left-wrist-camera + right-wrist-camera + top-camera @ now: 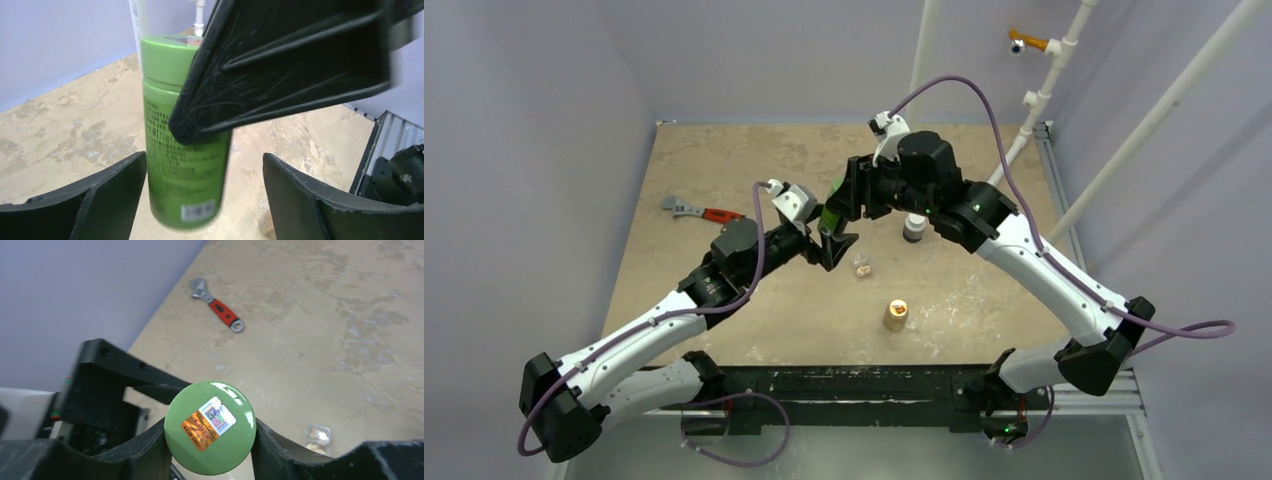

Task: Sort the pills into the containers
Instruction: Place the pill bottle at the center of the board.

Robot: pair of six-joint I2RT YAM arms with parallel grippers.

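A green pill bottle (831,216) hangs above the table between both arms. My right gripper (210,452) is shut on its round green cap (210,434), one finger (280,70) lying across the bottle's top. My left gripper (205,172) stands open around the bottle's body (185,170), with a clear gap on the right side. The small clear container (317,438) lies on the table below, with pale pills (315,432) inside it. From above, the container (862,265) sits just right of the left gripper (829,247).
A dark brown white-capped bottle (914,228) stands behind the right arm. A tan-orange bottle (895,315) stands nearer the front. A red-handled wrench (699,211) lies at the left of the tabletop (724,160). White pipes rise at the back right.
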